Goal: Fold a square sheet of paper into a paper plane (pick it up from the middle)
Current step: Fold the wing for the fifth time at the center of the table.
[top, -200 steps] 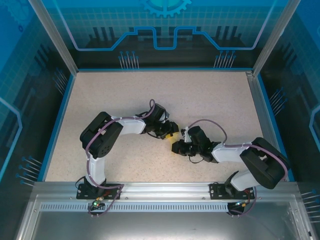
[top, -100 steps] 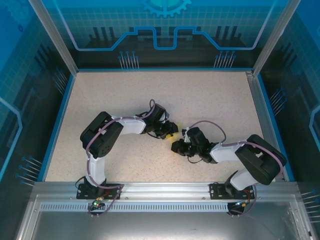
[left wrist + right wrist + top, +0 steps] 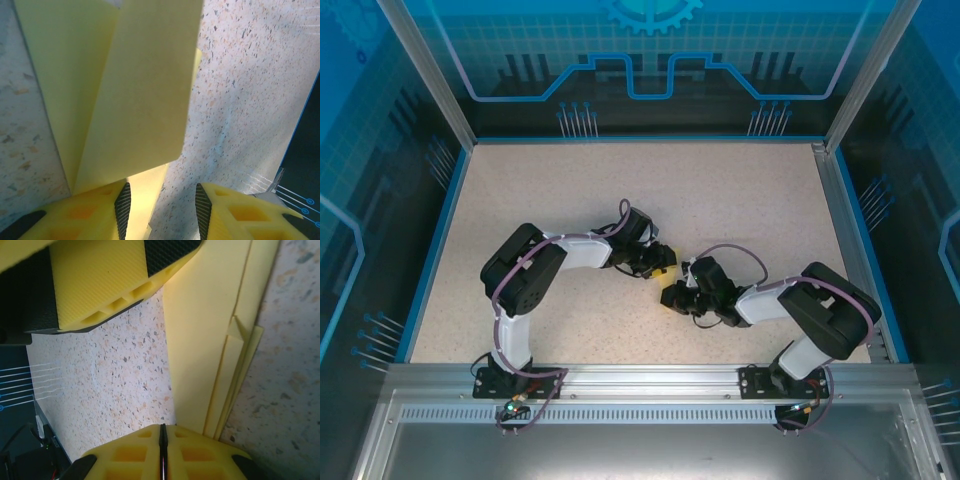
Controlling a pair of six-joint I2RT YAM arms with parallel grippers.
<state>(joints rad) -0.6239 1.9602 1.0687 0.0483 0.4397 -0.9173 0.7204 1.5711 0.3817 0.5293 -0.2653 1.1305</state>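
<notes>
On the speckled table [image 3: 240,100] the folded sheet [image 3: 140,100] runs straight out from my parted left gripper [image 3: 162,205], my right gripper [image 3: 161,452] clenched alongside.

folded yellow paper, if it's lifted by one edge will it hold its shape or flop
Probably floppy: the folded yellow paper is thin, and one flap stands off the table. Likely very light, so a push may slide it whole. Its stacked layers look loose and could spring open.
</notes>
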